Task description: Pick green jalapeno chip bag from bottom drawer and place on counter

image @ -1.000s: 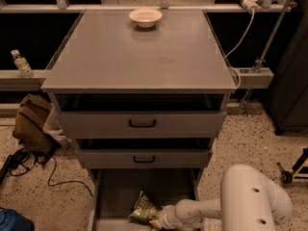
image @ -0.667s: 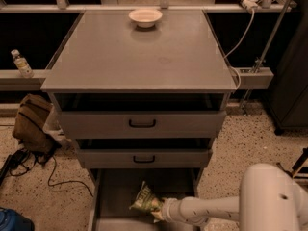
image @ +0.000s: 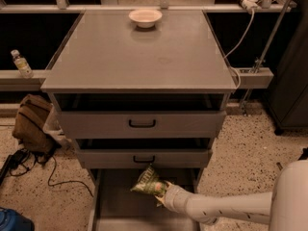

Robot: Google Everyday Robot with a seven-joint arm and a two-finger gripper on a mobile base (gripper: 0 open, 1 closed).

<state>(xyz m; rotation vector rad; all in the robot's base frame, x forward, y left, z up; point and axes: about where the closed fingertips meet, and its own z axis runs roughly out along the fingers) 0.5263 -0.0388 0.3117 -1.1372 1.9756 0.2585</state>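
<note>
Nearest, the robot's white arm (image: 231, 207) enters from the lower right, its bulky shell cut off by the frame's corner. Its gripper (image: 160, 195) hangs over the open bottom drawer (image: 113, 201), closed on the lower corner of the green jalapeno chip bag (image: 147, 180). The bag and the wrist hide most of the fingers. The bag is tilted, its top just under the front of the middle drawer (image: 144, 159), and its print is too dim to read. The bottom drawer's front end is cut off.

Above the middle drawer, the top drawer (image: 142, 124) stands slightly pulled out. The grey counter (image: 139, 52) carries a white bowl (image: 145, 17) near its far edge. On the speckled floor (image: 250, 143) at left lie a brown bag (image: 32, 124) and dark cables (image: 48, 177); a water bottle (image: 21, 64) stands on a ledge.
</note>
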